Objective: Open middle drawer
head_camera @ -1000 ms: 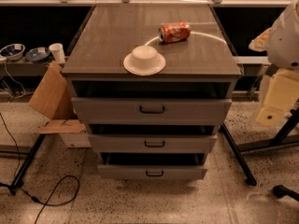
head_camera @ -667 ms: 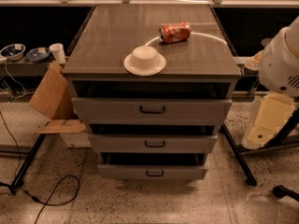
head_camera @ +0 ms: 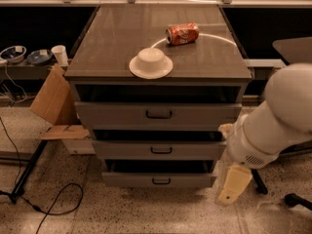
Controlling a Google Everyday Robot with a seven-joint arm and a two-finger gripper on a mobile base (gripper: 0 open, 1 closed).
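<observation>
**A:** Where is the middle drawer point(head_camera: 122, 150)?

**B:** It's the second of three in the front of the cabinet point(head_camera: 112, 38), under the taller top drawer point(head_camera: 112, 115) and above the bottom drawer point(head_camera: 126, 180). It looks pushed in, or nearly so.

**A:** How will it handle?

**B:** It's grey metal, so I'd judge it stiff and not fragile. It may have some weight, and it should slide straight out on its runners. The front is smooth and low and gives nothing to grab but its handle. The place to hold is the small black handle point(head_camera: 161, 150) at the centre of the cabinet's front. It's thin and probably slick, so hook it squarely and pull level.

**A:** And the arm?

**B:** The thick white arm point(head_camera: 278, 121) comes in from the right of the cabinet and slopes down toward its lower right corner. The gripper point(head_camera: 234, 184) hangs below it, pointing at the floor. It is just off that corner, about level with the bottom drawer and touching nothing. I can't tell whether it's open or closed.

**A:** So it's not on the handle yet?

**B:** No, it's well to the right of the cabinet's centre and too low.
</observation>
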